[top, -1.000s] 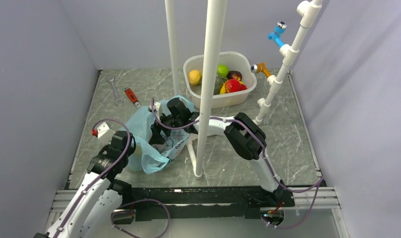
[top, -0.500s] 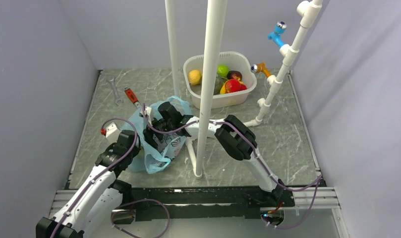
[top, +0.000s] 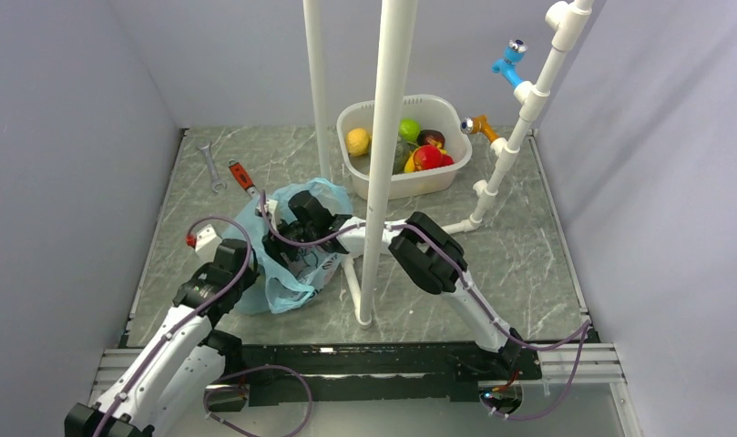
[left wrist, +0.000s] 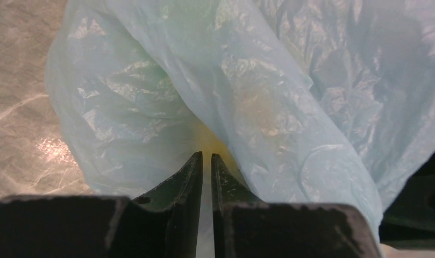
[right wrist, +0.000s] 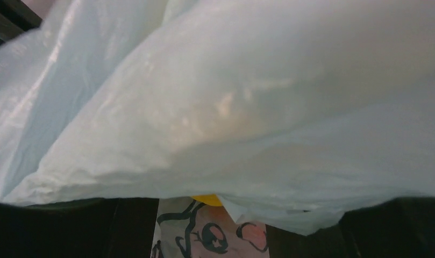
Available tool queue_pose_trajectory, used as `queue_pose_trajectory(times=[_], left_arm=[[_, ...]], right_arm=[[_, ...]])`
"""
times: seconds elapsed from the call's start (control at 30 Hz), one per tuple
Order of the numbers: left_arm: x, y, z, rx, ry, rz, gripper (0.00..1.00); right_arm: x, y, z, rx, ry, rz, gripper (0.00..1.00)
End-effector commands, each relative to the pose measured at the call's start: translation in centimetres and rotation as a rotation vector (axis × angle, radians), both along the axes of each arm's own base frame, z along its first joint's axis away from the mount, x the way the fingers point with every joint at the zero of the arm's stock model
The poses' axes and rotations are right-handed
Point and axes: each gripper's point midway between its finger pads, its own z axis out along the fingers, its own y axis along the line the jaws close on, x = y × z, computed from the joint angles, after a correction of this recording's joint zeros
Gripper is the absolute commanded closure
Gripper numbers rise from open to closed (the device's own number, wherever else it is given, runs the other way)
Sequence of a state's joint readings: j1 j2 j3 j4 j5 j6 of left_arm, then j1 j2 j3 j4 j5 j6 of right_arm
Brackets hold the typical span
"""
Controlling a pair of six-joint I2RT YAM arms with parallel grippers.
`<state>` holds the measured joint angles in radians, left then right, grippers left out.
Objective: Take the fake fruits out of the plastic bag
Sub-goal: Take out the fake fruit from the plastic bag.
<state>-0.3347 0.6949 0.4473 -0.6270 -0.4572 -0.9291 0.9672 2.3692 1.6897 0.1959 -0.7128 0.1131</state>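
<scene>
Looking down (top external): the plastic bag (top: 255, 228) lies crumpled on the table (top: 528, 264) at left centre. It is close to the white tub (top: 419, 187) at the back, where several fake fruits (top: 425, 157) sit.
Left arm, same view: the left gripper (top: 240, 270) is at the bag's near-left edge, its jaws hidden from above.
Right arm, same view: the right gripper (top: 290, 246) reaches past the white post (top: 383, 182) and is down in the bag's mouth, with film around it.
Left wrist view: the fingers (left wrist: 184, 174) are almost together and pinch a fold of blue film. A yellow fruit (left wrist: 212, 144) glows through the film just beyond the tips.
Right wrist view: film drapes over nearly everything. Only printed film and a sliver of yellow show low in the middle.
Right jaws: the dark shapes in the lower corners (presumably its fingers) stand apart. I cannot tell whether they press on anything.
Risk, wrong catch: if film lies between the jaws and the fruit, the bag would likely lift along with it.
Risk, slip: the left pinch holds thin, slick film, so a pull could drag it free and let the mouth collapse.
Risk, tear: stretched between two arms, such film may rip.
Risk, fruit: a glossy fruit could squirt deeper into the folds.
</scene>
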Motion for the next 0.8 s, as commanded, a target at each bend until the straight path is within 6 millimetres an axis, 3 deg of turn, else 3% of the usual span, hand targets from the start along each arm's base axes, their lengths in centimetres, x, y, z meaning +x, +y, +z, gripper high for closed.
queue_pose_trajectory(times=[0.0,0.2,0.37,0.57,0.77], left_arm=[[0.0,0.4,3.3,-0.008,-0.066,0.013,0.83],[-1.6,1.3,7.7,-0.002,-0.154,-0.006,0.77],[-2.5,1.9,10.7,0.028,-0.212,-0.033,0.73],[-2.4,1.6,12.5,0.057,-0.214,-0.099,0.62],[-2.1,0.3,14.7,0.043,-0.270,-0.188,0.20]], right_arm=[[1.4,-0.2,6.8,0.102,-0.088,-0.068,0.79],[3.3,-5.1,9.5,0.060,-0.092,-0.246,0.98],[2.6,-9.2,11.9,0.053,-0.081,-0.311,0.99],[2.5,-13.1,15.0,0.065,-0.100,-0.385,0.99],[4.2,-16.2,15.0,0.020,-0.058,-0.449,0.99]])
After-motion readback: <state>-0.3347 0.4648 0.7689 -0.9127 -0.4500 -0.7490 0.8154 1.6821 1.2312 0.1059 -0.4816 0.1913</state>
